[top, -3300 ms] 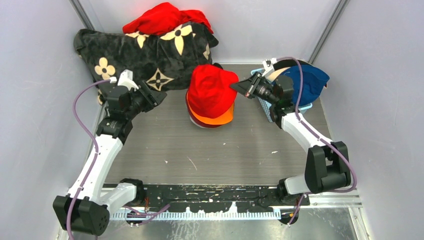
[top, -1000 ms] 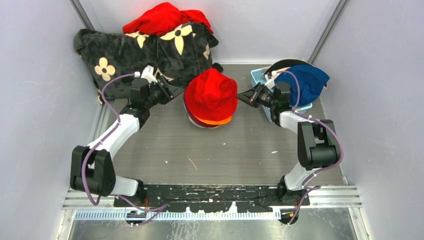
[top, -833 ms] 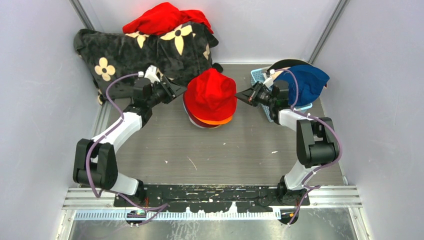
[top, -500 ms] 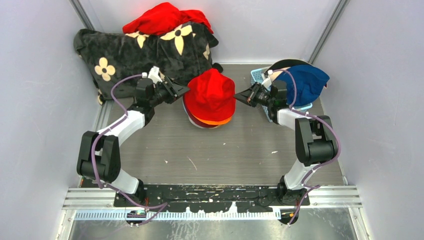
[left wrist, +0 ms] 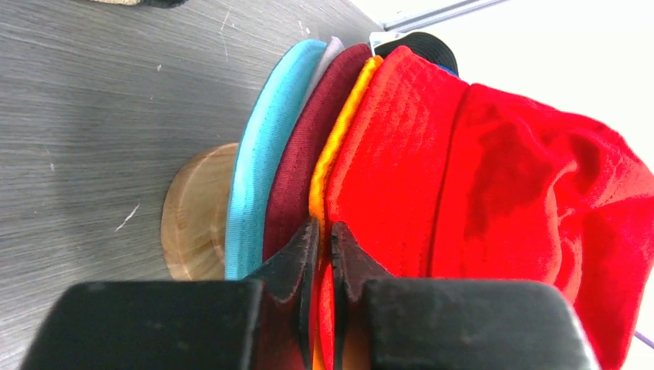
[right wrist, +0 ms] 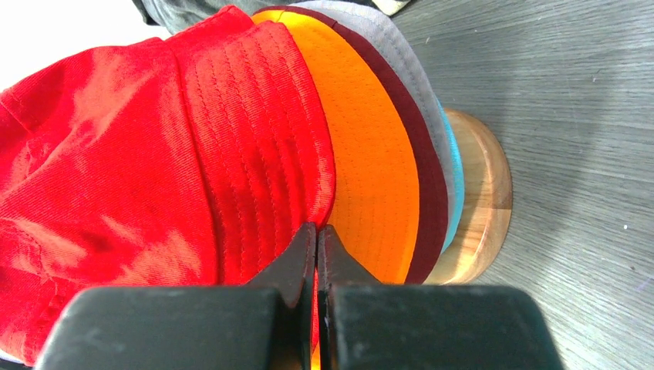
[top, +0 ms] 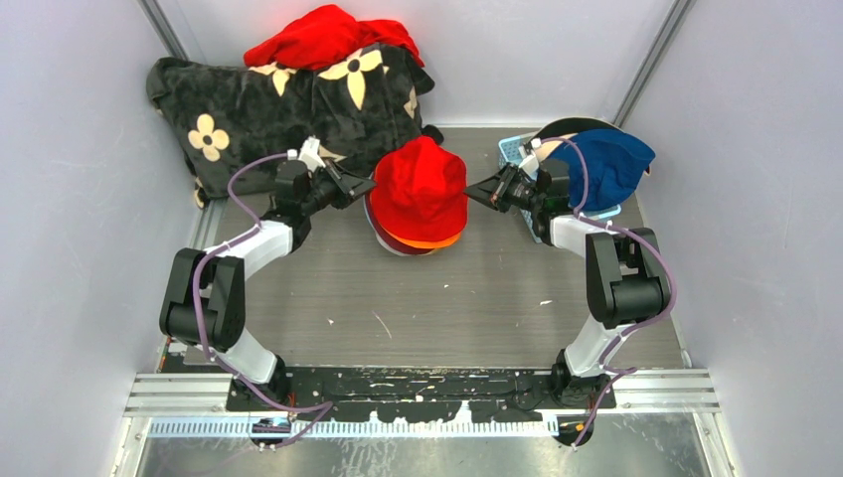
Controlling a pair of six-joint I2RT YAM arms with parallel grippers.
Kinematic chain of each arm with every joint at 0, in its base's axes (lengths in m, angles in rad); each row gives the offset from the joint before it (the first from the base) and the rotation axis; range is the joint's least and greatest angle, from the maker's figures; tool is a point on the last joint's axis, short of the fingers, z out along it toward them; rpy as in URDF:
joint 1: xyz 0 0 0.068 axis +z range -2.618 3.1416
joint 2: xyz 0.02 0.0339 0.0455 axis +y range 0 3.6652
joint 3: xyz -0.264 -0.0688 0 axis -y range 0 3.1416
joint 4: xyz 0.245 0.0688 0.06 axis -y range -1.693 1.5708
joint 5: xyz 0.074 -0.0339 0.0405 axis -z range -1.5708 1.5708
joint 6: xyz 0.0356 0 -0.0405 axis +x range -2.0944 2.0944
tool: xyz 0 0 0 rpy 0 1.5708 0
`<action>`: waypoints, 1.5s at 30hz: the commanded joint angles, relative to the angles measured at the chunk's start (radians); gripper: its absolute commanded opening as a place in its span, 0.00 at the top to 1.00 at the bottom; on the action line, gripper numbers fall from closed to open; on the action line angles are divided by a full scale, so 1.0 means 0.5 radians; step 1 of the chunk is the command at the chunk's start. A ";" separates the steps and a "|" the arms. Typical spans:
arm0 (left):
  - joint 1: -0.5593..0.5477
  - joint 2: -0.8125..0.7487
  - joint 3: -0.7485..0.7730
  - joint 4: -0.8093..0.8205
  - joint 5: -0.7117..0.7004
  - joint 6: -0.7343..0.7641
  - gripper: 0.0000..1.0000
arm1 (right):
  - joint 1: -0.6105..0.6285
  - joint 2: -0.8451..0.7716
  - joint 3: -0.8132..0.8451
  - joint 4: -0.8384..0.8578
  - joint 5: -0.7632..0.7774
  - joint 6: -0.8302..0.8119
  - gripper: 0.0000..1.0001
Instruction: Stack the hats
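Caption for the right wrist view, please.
Right gripper, jaws shut, pinches the red hat by its brim atop the hat stack on a wooden stand.

Under the red hat (top: 420, 189), the orange hat (right wrist: 370, 154) shows a broad band of brim, the maroon hat (left wrist: 301, 169), grey hat (right wrist: 412, 73) and teal hat (left wrist: 266, 146) show only brim slivers, and the wooden stand (left wrist: 193, 212) is mostly covered. The orange brim sits between the jaws of the left gripper (left wrist: 324, 230), beside the red hat.

Hat stack (top: 418, 194) sitting on a stand (left wrist: 193, 216), my left gripper (top: 366, 189) and right gripper (top: 470, 189) flanking it, blanket (top: 268, 109) lying behind-left.
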 commanded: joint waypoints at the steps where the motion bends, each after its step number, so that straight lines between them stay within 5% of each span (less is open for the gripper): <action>1: -0.004 -0.050 -0.004 0.136 0.051 0.020 1.00 | 0.014 -0.006 0.041 0.067 0.029 -0.057 0.99; 18: 0.040 -0.007 -0.112 -0.308 -0.352 0.250 1.00 | 0.015 0.044 0.033 -0.210 0.215 -0.265 0.99; 45: 0.037 0.197 -0.070 -0.568 -0.449 0.365 1.00 | 0.078 0.086 -0.032 -0.294 0.247 -0.314 0.99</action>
